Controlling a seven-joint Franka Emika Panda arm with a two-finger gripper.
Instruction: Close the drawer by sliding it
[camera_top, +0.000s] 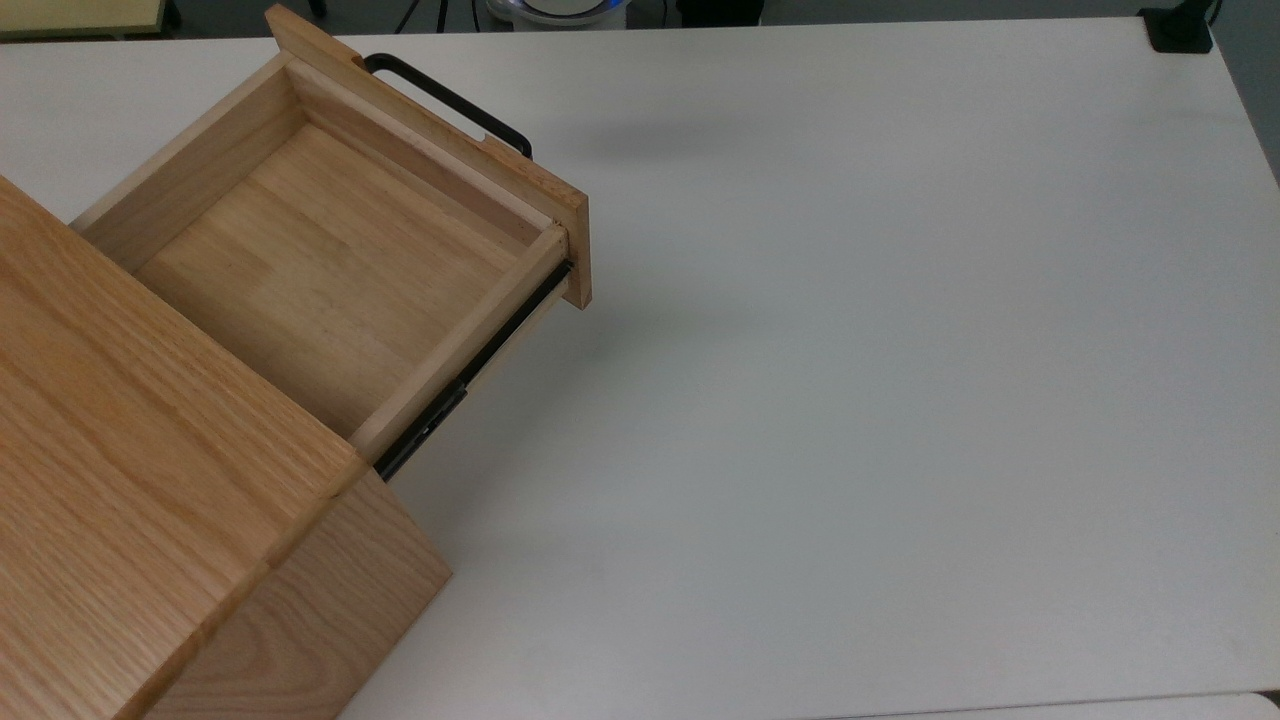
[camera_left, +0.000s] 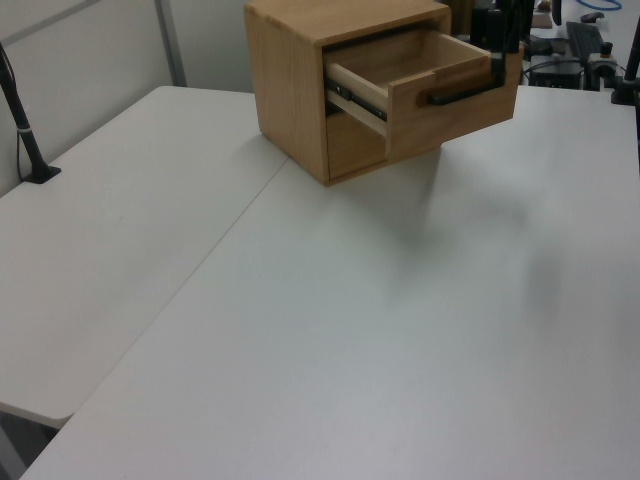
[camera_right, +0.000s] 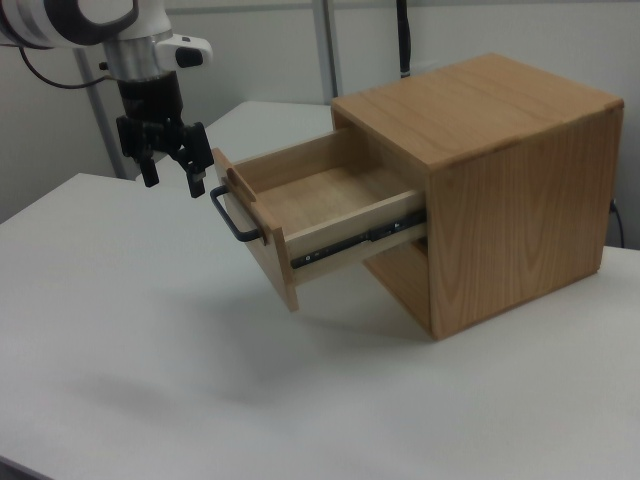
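The drawer (camera_top: 330, 270) is pulled far out of the oak cabinet (camera_top: 130, 480), and its inside is bare. Its flat front panel (camera_right: 268, 245) carries a black bar handle (camera_right: 232, 216), also seen as the handle (camera_top: 450, 100) in the top view. A black side rail (camera_top: 470, 370) is exposed. In the left view the drawer (camera_left: 430, 70) juts to the right. My gripper (camera_right: 175, 185) hangs open just left of the front panel's far upper corner in the right view, a little above the handle. Nothing is between its fingers, and I cannot tell if it touches the panel.
The cabinet (camera_right: 500, 190) stands on a wide white table (camera_top: 850, 400). A seam (camera_left: 200, 270) joins a second white table on the left view's left. A black post base (camera_top: 1180, 30) sits at the top view's far right corner.
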